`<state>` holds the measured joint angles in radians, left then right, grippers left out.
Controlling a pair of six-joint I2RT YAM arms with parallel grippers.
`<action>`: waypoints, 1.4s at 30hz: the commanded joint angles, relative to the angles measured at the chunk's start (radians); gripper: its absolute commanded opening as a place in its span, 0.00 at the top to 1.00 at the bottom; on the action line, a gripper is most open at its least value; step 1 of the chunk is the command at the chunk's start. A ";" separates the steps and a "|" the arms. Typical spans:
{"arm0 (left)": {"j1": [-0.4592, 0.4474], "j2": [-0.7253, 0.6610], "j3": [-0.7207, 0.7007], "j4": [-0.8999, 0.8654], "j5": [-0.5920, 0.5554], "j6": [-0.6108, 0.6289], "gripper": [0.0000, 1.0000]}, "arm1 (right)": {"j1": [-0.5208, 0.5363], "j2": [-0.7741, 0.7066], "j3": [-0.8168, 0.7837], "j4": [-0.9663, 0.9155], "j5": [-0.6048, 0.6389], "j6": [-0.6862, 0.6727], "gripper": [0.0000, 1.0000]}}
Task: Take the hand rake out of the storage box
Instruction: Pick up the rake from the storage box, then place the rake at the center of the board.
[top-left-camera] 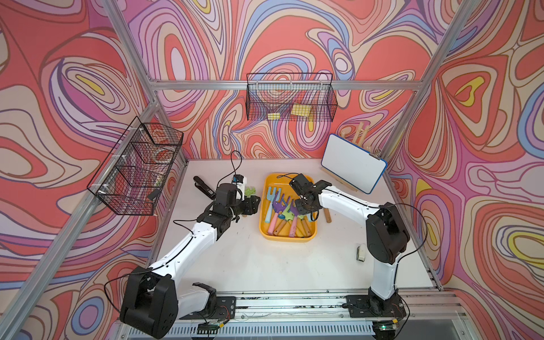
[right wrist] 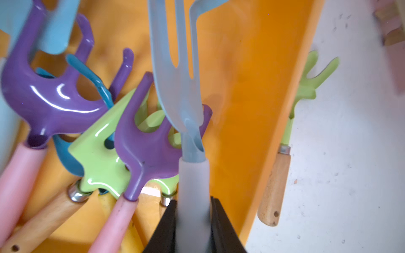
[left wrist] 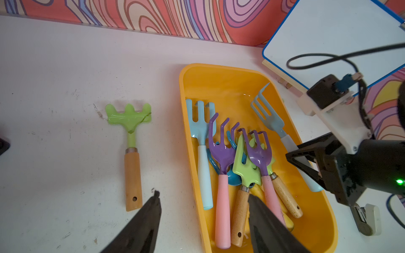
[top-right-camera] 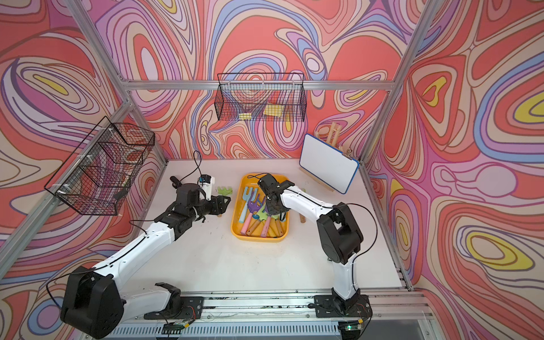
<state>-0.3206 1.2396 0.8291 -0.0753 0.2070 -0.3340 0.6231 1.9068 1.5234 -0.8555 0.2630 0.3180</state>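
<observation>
Pale blue-grey hand rake [right wrist: 186,131], gripped in the yellow-orange storage box [left wrist: 223,87]. The rake lies along the right side of the box, with its tined head toward the far end and its pale handle toward the near end. The right gripper [right wrist: 193,206] is clamped on that handle, one black finger pressed to each side.

In the right wrist view the rake's neck crosses in front of a tine of a purple rake [right wrist: 151,144]; whether the two touch cannot be told. Left of it, more rakes are heaped in the box: a second purple one with a pink handle [left wrist: 221,151], a green one with a wooden handle [left wrist: 245,170] and a light blue one [left wrist: 200,122].

The left gripper [left wrist: 203,197] hovers over the table to the left of the box with its jaws apart, holding nothing. Outside the box, one green rake [left wrist: 131,140] rests on the white table [top-left-camera: 265,265] to the left. Another green rake [right wrist: 306,87] lies just beside the right wall. A small whiteboard [top-left-camera: 353,163] stands at the far right.

Step in hand, as judged: the grasp is made and the lift is due. The next move calls for a rise straight up, so that the head clears the purple tine and the right wall. The rake can then be carried to bare table.
</observation>
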 commanded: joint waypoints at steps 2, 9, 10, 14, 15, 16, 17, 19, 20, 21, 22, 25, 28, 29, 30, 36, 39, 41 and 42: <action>-0.004 0.010 0.008 -0.008 0.003 -0.005 0.32 | 0.005 -0.055 -0.019 0.030 0.023 -0.010 0.82; -0.003 0.020 0.015 -0.015 0.003 -0.003 0.32 | 0.009 -0.127 -0.050 0.055 0.075 -0.018 0.83; -0.003 0.020 0.014 -0.016 0.005 -0.003 0.32 | 0.009 -0.144 -0.058 0.058 0.090 -0.018 0.83; -0.006 0.026 0.015 -0.019 0.006 -0.003 0.32 | 0.010 -0.227 -0.093 0.073 0.124 -0.025 0.83; -0.006 0.027 0.017 -0.020 0.007 -0.003 0.32 | 0.009 -0.239 -0.098 0.072 0.130 -0.026 0.83; -0.006 0.029 0.018 -0.022 0.007 -0.002 0.32 | 0.009 -0.251 -0.103 0.065 0.138 -0.025 0.83; -0.007 0.031 0.020 -0.025 0.008 -0.002 0.32 | 0.009 -0.260 -0.106 0.059 0.149 -0.025 0.82; -0.009 0.031 0.022 -0.028 0.007 -0.002 0.32 | 0.009 -0.273 -0.114 0.044 0.185 -0.023 0.82; -0.009 0.029 0.022 -0.029 0.007 -0.001 0.32 | 0.010 -0.277 -0.118 0.033 0.205 -0.021 0.82; -0.009 0.029 0.021 -0.030 0.006 -0.001 0.32 | 0.009 -0.280 -0.122 0.026 0.224 -0.020 0.82; -0.010 0.027 0.020 -0.030 0.006 0.000 0.32 | 0.009 -0.282 -0.126 0.013 0.246 -0.018 0.82; -0.010 0.032 0.019 -0.031 0.005 0.002 0.32 | 0.009 -0.287 -0.145 -0.010 0.311 -0.014 0.82; -0.009 0.043 0.031 -0.045 0.008 0.006 0.32 | 0.007 -0.287 -0.161 -0.026 0.355 -0.012 0.81; -0.011 0.044 0.030 -0.047 0.011 0.008 0.32 | 0.006 -0.288 -0.167 -0.027 0.362 -0.010 0.81; -0.011 0.043 0.030 -0.049 0.011 0.007 0.32 | 0.002 -0.290 -0.175 -0.025 0.367 -0.010 0.81; -0.011 0.031 0.030 -0.054 0.006 0.009 0.32 | -0.060 -0.305 -0.230 0.004 0.349 -0.026 0.80; -0.012 0.035 0.031 -0.055 0.005 0.010 0.32 | -0.083 -0.302 -0.249 0.015 0.343 -0.031 0.80; -0.012 0.038 0.034 -0.058 0.004 0.012 0.32 | -0.094 -0.293 -0.256 0.019 0.343 -0.033 0.79; -0.012 0.040 0.034 -0.059 0.003 0.012 0.32 | -0.100 -0.288 -0.259 0.024 0.342 -0.037 0.80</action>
<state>-0.3279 1.2747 0.8330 -0.1131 0.2070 -0.3328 0.5323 1.6306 1.2732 -0.8604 0.5858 0.2882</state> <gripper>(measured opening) 0.678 0.269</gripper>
